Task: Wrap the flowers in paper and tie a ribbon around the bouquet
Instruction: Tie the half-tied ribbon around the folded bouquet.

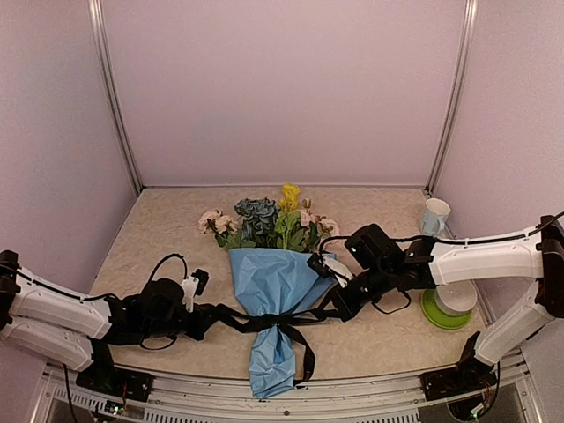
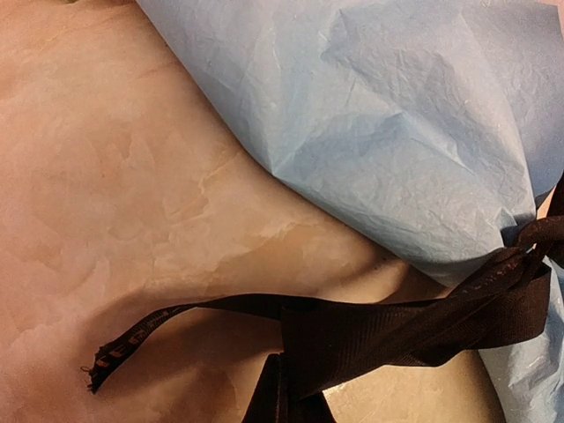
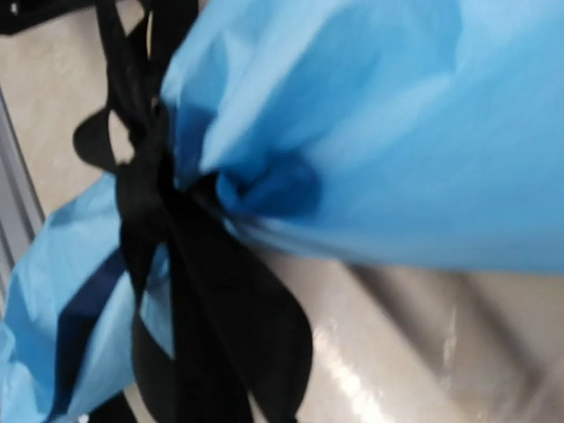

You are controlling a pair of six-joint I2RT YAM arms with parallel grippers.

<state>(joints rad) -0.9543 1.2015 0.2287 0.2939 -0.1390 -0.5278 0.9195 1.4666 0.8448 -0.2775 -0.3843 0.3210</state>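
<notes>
The bouquet lies mid-table: pink, yellow and blue-green flowers (image 1: 269, 218) stick out of a cone of light blue paper (image 1: 273, 282). The black ribbon (image 1: 269, 322) is cinched round the cone's narrow waist, with loose tails hanging toward the front edge. My left gripper (image 1: 210, 319) is shut on the ribbon's left strand, my right gripper (image 1: 339, 308) on its right strand, and both strands run taut to the knot. In the left wrist view the ribbon (image 2: 397, 330) runs from the bottom edge to the paper (image 2: 379, 123). The right wrist view shows ribbon (image 3: 220, 326) against paper (image 3: 370, 132). Only the left wrist view shows the fingers.
A white mug (image 1: 434, 216) stands at the back right. A white bowl (image 1: 456, 298) sits on a green plate (image 1: 438, 316) beside the right arm. A metal rail (image 1: 352, 388) runs along the front edge of the table (image 1: 159, 229). Pale walls close in three sides.
</notes>
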